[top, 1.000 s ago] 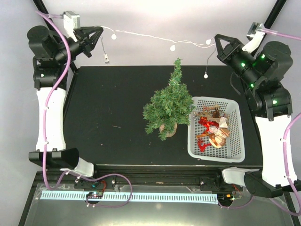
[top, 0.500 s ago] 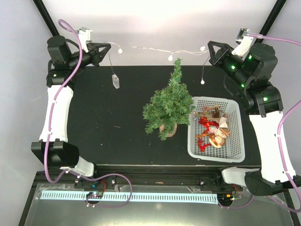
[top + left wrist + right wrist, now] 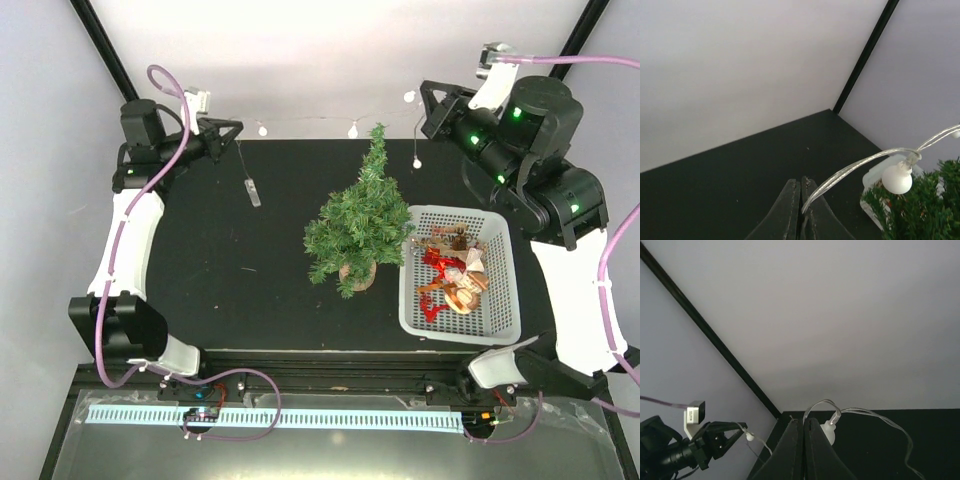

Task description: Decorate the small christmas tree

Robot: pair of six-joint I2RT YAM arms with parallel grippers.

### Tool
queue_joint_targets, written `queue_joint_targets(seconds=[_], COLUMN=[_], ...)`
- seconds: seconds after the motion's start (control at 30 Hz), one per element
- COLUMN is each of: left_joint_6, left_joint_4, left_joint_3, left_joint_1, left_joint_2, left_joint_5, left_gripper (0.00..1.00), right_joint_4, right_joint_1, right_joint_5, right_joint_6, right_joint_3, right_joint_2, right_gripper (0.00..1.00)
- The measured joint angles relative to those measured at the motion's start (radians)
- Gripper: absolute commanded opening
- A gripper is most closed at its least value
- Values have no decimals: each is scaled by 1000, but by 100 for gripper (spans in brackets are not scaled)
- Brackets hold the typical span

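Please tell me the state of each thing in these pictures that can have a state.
small christmas tree: upright, undecorated.
light string: off the table, stretched between both end effectors.
left end effector: shut on the light string.
right end effector: shut on the light string.
white basket: upright beside the tree, ornaments inside.
small box: dangling from the light string.

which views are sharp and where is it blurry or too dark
Top external: evenly lit and sharp, the small christmas tree crisp on the black table. Left wrist: the light string, bulb and all, looks soft close to the lens. Right wrist: the right tool is a dark silhouette against the pale wall.
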Motion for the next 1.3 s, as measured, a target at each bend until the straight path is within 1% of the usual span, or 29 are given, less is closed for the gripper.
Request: queue_joint_targets(seconds=[0.07, 0.13, 0.43, 0.6, 0.83, 1.13, 1.3], left_joint_6=[13, 31, 106, 128, 162, 250, 278], left_joint_4=[-5, -8, -26, -31, -37, -53, -53], left_joint_3=[-32, -64, -149, -180, -211, -253, -257], left_joint_1=[0, -1, -3, -3, -3, 1, 5], left_joint_2=[-14, -33, -103, -126, -177, -347, -356], left_joint_5=[0, 0, 0, -3, -17, -86, -124], left_gripper=[1, 2, 2, 2, 1, 2, 2], right_joint_4=[-40, -78, -212, -239, -245, -175, -109], right_joint_1=[48, 87, 180, 215, 221, 229, 236], right_joint_5=[43, 85, 216, 249, 241, 177, 157], right_joint_6=[-19, -33, -49, -50, -45, -38, -37], right_joint_3=[43, 52, 58, 77, 73, -100, -246], right_joint_2=[19, 25, 32, 28, -3, -112, -156], right_gripper=[1, 1, 1, 1, 1, 1, 1])
